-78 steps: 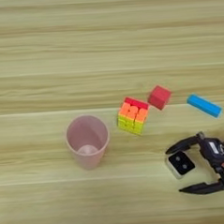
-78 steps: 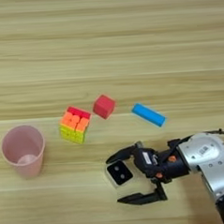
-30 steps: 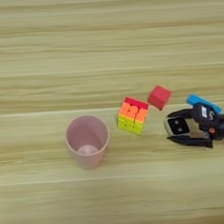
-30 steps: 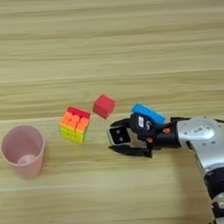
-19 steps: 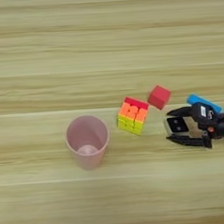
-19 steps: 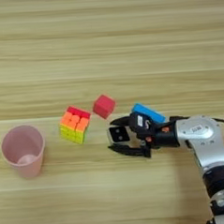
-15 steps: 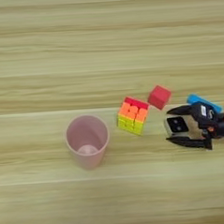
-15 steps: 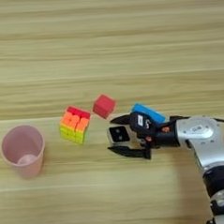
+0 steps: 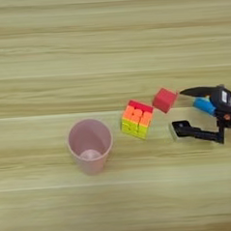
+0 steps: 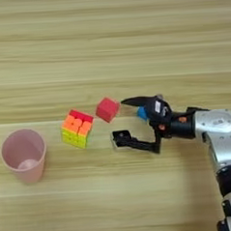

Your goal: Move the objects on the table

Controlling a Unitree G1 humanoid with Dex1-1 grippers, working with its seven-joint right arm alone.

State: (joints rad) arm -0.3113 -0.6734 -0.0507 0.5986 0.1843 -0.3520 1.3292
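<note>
1. Five small things lie on the light wooden desk (image 10: pixel 108 50), whose plank grain runs sideways with pale yellow-tan streaks; furthest from the hand, well off to its left, stands a translucent pink plastic cup (image 10: pixel 23 154), upright, mouth open upward, with a paler round patch showing at its bottom.
2. Nearer the hand, still to its left, sits the multicoloured puzzle cube (image 10: pixel 77 128), turned corner-on, its top face red and orange and its side faces yellow and green.
3. Just left of the hand's upper finger rests the small red cube (image 10: pixel 108 109), plain and matte, tilted a little on the desk, close to the puzzle cube but apart from it.
4. At the tip of the lower finger lies the small white block (image 10: pixel 118 139); the black fingertip covers only its right side, so its black top and a pale edge show, and I cannot tell whether the finger presses on it.
5. The hand (image 10: pixel 123 121) reaches in from the right on a silver forearm (image 10: pixel 217 125), its two black fingers (image 10: pixel 136 101) spread wide apart, one above and one below, with bare desk between them and nothing gripped.
6. Behind the upper finger, close to the hand's base, a bit of the flat blue bar (image 9: pixel 204 105) shows, mostly hidden by the hand.
</note>
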